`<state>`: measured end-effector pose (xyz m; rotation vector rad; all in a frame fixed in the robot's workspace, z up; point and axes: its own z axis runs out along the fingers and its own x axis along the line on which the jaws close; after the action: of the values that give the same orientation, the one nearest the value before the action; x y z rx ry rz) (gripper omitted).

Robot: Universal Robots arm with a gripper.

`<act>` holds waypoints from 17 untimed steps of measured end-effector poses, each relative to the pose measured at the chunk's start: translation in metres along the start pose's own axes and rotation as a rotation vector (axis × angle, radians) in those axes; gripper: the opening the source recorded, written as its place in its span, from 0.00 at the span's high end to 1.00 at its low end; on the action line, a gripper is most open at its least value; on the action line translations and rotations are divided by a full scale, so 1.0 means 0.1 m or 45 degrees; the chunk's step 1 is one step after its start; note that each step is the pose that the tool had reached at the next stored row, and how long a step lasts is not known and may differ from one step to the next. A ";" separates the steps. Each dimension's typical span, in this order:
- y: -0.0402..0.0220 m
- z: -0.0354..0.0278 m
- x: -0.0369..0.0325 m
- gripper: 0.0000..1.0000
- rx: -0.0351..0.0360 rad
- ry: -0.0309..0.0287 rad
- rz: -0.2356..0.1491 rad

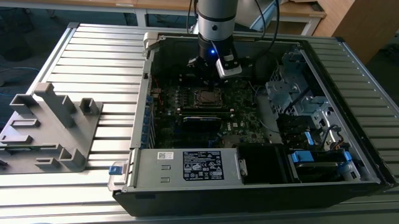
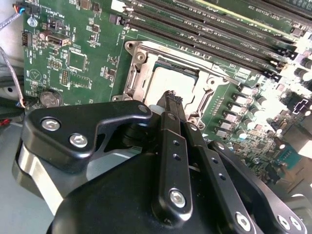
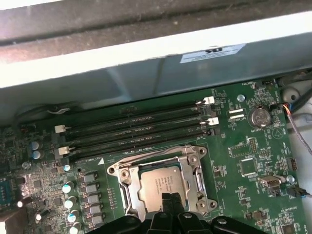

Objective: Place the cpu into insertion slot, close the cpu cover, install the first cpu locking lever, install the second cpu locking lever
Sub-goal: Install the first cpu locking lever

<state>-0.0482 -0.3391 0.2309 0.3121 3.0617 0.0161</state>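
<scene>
Black gripper (image 2: pixel 171 97) fingers sitting together, gripping nothing, tips hovering just above the cpu (image 3: pixel 158 187). Dull grey square cpu is lying flat in the insertion slot (image 3: pixel 127 199), silver cpu cover (image 3: pixel 195 168) framing it. Long black memory slots (image 3: pixel 136 129) beyond.

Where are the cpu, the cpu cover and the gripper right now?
cpu (image 3: pixel 158 185): first wrist view, middle of its grey metal face.
cpu cover (image 3: pixel 195 168): first wrist view, one side bar of the silver frame around the chip.
gripper (image 2: pixel 171 97): second wrist view, black fingertips over the chip's edge.
</scene>
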 end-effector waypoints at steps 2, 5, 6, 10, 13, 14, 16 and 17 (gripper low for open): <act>0.000 0.000 0.000 0.89 -0.0001 0.0000 -0.001; 0.000 0.000 0.001 0.89 -0.0004 0.0001 -0.002; 0.000 0.000 0.004 0.89 -0.0007 0.0001 -0.001; 0.000 0.001 0.008 0.89 -0.0006 0.0002 -0.002; 0.001 0.001 0.008 0.89 -0.0006 0.0001 -0.002; 0.001 0.003 0.005 0.89 -0.0006 0.0002 -0.002; 0.004 0.017 -0.010 0.89 0.0007 0.0015 -0.002; 0.004 0.026 -0.009 0.89 0.0007 0.0015 -0.001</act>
<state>-0.0471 -0.3389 0.2284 0.3105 3.0631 0.0153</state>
